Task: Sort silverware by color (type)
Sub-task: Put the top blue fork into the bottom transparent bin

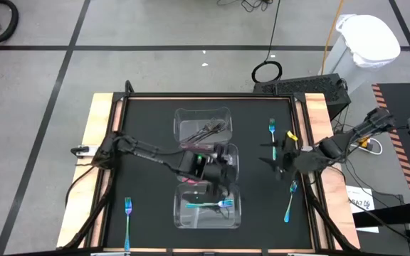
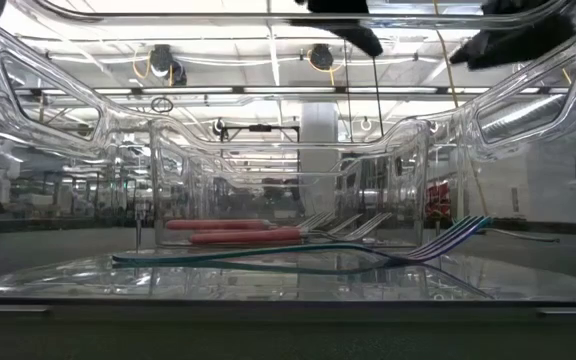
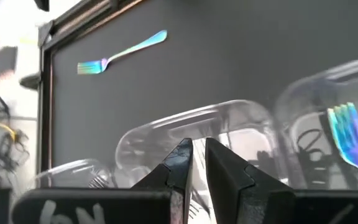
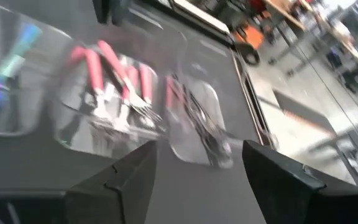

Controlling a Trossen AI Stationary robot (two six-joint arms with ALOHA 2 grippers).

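Left gripper [image 1: 223, 186], jaws nearly closed and empty, above near container [image 1: 206, 208] holding teal fork [image 1: 208, 205]. Right gripper [image 1: 276, 162], jaws wide, empty, between two teal forks [image 1: 272, 131] on mat [image 1: 148, 121].

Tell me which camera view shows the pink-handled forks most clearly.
The right wrist view: the pink-handled forks lie piled in the middle clear container, handles and tines both visible. The low view shows pink handles and silver tines only through the plastic. In the high view the left arm hides them. The left wrist view shows none clearly.
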